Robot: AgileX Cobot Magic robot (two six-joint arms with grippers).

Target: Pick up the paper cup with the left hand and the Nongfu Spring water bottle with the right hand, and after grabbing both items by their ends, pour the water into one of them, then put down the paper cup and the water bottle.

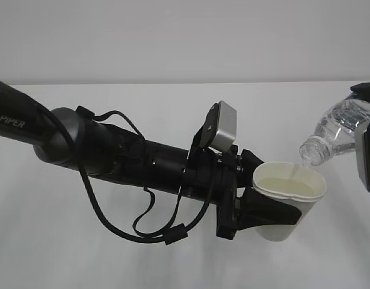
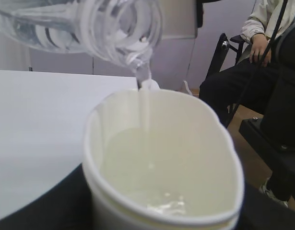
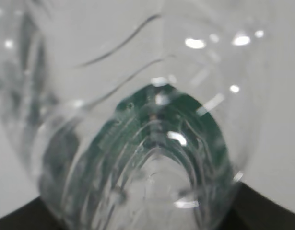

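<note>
We see the left hand (image 1: 270, 212) reaching in from the left of the exterior view, its black fingers (image 1: 275, 212) pinching the paper cup (image 1: 290, 201) from both sides so hard that the rim is squeezed into a long oval. The cup is held upright above the white table (image 1: 172, 120), right of the middle, with pale liquid inside it. A grey box camera (image 1: 224, 126) sits on top of this arm's wrist, and loose black cables (image 1: 112, 226) hang in a loop below the arm, just over the table.

At the far right edge we see the Nongfu Spring water bottle (image 1: 335, 132) tilted mouth-down toward the left, its open neck just above the far rim of the cup, and a thin stream of water (image 2: 145, 103) falls from it into the cup. The right hand (image 1: 368, 156) is mostly cut off by the edge; in its wrist view the bottle fills the picture between dark shapes at the lower corners, so we take the bottle to be clamped by it, though the fingers themselves are hardly visible.

In the left wrist view, beyond the table on the right, we see a seated person (image 2: 255, 52) in dark trousers and a light jacket.
</note>
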